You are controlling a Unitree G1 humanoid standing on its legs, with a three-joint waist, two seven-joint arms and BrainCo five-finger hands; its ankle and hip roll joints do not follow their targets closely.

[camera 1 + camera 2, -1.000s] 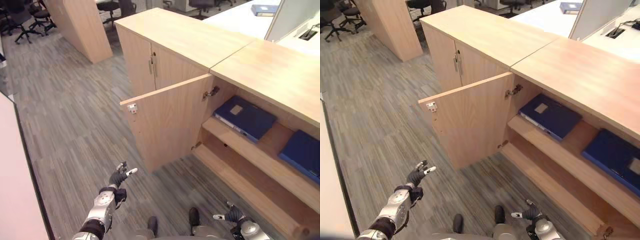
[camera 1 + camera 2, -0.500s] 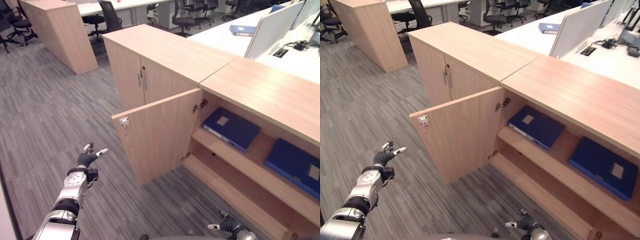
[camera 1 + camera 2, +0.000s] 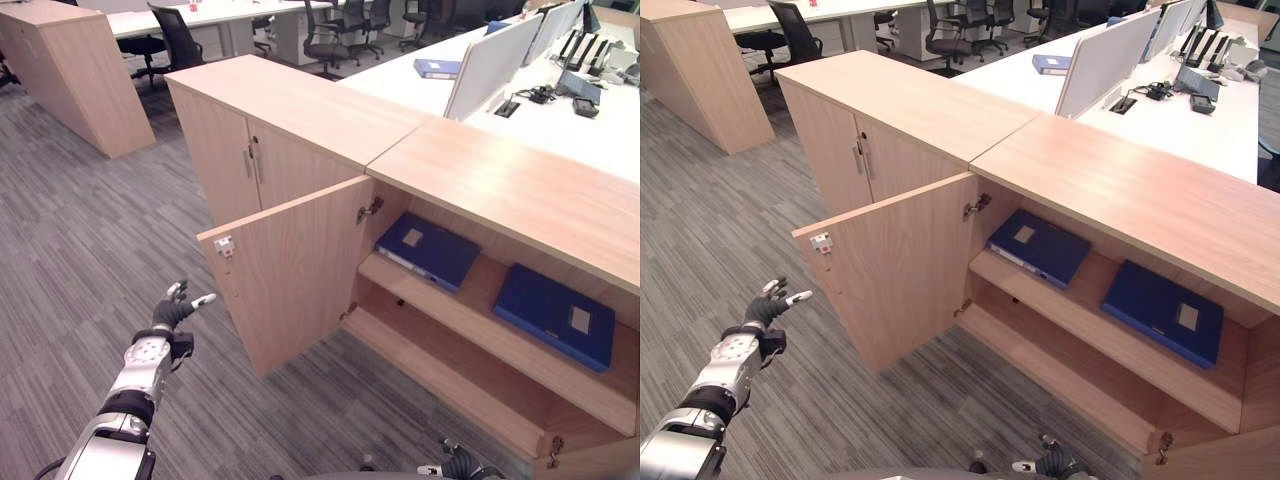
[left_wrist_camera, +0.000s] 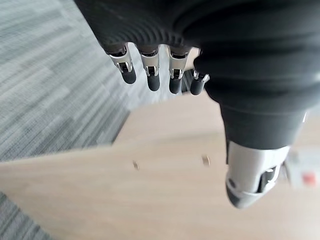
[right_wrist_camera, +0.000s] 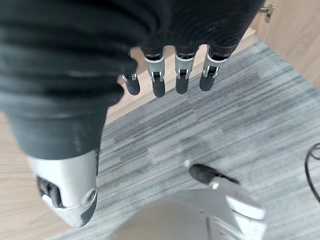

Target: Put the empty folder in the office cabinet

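Observation:
The office cabinet stands with its left door swung open. Two dark blue folders lie flat on its upper shelf, one at the left and one at the right; the lower shelf is bare. My left hand is raised over the carpet left of the door's free edge, open and holding nothing; its fingers face the door panel. My right hand hangs low in front of the cabinet, open and empty, its fingers above the carpet.
A closed twin-door cabinet adjoins on the left. Behind are white desks with a divider screen and another blue folder. Office chairs and a wooden unit stand far left. Grey carpet spreads around.
The camera has tilted up, bringing more of the desks and the whole shelf into view. My left hand stays raised, now somewhat closer to the door's free edge. The right hand stays low.

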